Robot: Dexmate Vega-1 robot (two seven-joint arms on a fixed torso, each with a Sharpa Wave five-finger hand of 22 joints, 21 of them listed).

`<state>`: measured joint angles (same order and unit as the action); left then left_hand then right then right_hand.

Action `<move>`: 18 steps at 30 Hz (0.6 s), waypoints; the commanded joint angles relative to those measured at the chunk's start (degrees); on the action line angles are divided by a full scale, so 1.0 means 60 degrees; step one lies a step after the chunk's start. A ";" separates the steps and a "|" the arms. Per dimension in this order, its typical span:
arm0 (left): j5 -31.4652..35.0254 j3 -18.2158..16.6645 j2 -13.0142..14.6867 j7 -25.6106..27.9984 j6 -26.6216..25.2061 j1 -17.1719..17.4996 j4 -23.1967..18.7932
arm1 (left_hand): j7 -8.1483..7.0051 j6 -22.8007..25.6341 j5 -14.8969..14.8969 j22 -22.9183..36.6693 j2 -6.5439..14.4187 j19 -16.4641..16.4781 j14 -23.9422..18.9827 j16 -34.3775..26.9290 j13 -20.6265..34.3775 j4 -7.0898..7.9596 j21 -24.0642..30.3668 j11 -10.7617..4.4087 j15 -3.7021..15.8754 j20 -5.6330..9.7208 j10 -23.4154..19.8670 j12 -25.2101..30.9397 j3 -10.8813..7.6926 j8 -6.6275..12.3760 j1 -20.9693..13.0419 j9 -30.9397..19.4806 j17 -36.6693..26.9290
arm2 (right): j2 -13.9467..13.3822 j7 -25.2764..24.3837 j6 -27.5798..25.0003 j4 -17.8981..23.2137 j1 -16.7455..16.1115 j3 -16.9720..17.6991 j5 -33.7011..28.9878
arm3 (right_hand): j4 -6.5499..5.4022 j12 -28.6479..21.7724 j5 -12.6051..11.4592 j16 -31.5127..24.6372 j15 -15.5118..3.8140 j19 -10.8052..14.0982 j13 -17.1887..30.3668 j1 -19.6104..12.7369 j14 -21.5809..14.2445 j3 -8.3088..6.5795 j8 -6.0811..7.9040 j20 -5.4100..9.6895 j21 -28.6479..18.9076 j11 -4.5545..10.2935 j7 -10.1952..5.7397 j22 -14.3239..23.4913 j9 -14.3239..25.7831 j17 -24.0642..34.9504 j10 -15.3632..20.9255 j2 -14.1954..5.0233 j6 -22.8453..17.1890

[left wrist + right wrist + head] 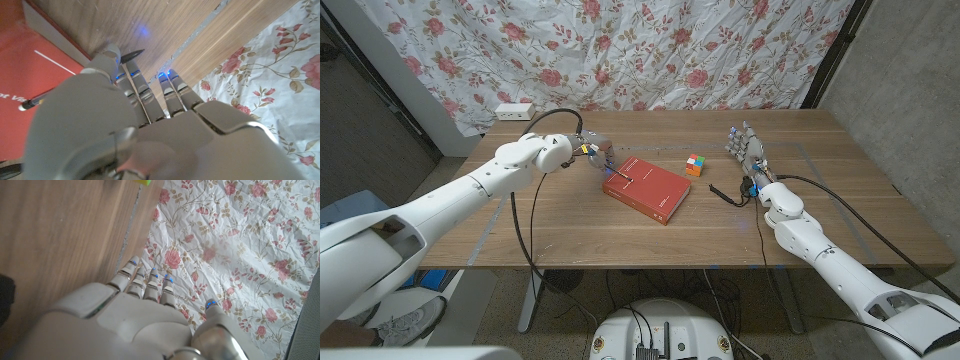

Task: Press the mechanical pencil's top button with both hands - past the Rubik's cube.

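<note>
Slim dark mechanical pencil with a pointed tip sits pinched in the left robot hand, across the red book's edge. Right robot hand stands spread, holding nothing, right of the Rubik's cube.

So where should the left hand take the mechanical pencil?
Mid-barrel, pinched from above, I'd say: the mechanical pencil lies thin and low across the red book's edge, tip out over the table. The left hand is over its middle; leave the end over the book free.

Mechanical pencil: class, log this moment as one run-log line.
left hand: at mechanical pencil on red book | right hand: open, apart | Rubik's cube: beside book
</note>
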<state>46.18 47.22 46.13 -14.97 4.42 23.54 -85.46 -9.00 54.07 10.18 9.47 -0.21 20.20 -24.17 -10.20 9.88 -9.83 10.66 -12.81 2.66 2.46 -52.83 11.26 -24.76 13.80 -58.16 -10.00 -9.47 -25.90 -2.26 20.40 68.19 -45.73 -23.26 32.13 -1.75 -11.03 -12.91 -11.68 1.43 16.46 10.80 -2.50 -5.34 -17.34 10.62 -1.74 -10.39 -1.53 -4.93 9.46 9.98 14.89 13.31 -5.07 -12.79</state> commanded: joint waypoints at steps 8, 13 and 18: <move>0.0212 0.0052 0.0048 0.0071 -0.0030 0.0001 -0.0124 | 0.0050 0.0377 0.0026 0.0017 0.0121 0.0183 -0.0250 -0.0089 0.0017 0.0009 0.0082 0.0019 0.1633 0.1078 -0.0392 0.0029 0.0116 0.0036 -0.0200 -0.0057 -0.0036 | 0.0015 -0.0016 0.0004 -0.0041 0.0031 -0.0022 -0.0035 | 0.0023 -0.0047 -0.0063 -0.0036 0.0009 0.0091 0.0014 0.0010 -0.0066 -0.0112 0.0054 0.0007 -0.0056 0.0005 0.0016 0.0014 0.0021 0.0002 0.0058 -0.0068 -0.0082; 0.0243 0.0037 0.0059 0.0075 -0.0057 0.0034 -0.0179 | 0.0072 0.0569 0.0024 0.0017 0.0153 0.0232 -0.0329 -0.0088 0.0022 0.0010 0.0084 0.0017 0.1643 0.1081 -0.0559 0.0034 0.0150 0.0050 -0.0240 -0.0064 -0.0036 | -0.0001 -0.0012 -0.0021 -0.0028 0.0032 -0.0028 -0.0041 | 0.0023 -0.0043 -0.0065 -0.0039 0.0013 0.0090 0.0014 0.0007 -0.0073 -0.0123 0.0051 0.0012 -0.0054 0.0000 0.0022 0.0014 0.0021 -0.0007 0.0052 -0.0075 -0.0084; 0.0278 -0.0004 0.0089 0.0122 -0.0096 0.0069 -0.0240 | 0.0091 0.0822 0.0020 0.0016 0.0204 0.0291 -0.0416 -0.0084 0.0028 0.0018 0.0085 0.0022 0.1650 0.1096 -0.0800 0.0052 0.0193 0.0083 -0.0277 -0.0078 -0.0037 | 0.0000 0.0004 -0.0028 -0.0044 0.0048 -0.0032 -0.0038 | 0.0020 -0.0040 -0.0065 -0.0039 0.0007 0.0093 0.0014 0.0008 -0.0069 -0.0130 0.0052 0.0007 -0.0054 0.0012 0.0022 0.0014 0.0022 -0.0016 0.0048 -0.0075 -0.0099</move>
<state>47.28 47.45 46.35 -14.55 4.31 23.50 -86.13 -8.47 58.27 10.18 9.47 0.86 21.44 -26.13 -10.20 9.88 -9.76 10.66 -12.62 2.57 2.46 -56.86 11.26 -23.72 14.02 -59.23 -10.28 -9.46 -25.82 -2.32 20.40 67.95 -45.55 -23.36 31.95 -1.75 -11.03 -12.91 -11.68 1.43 16.46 10.80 -2.50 -5.34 -17.82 10.62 -1.74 -10.39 -1.53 -4.72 9.45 9.98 14.63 13.31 -5.07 -12.99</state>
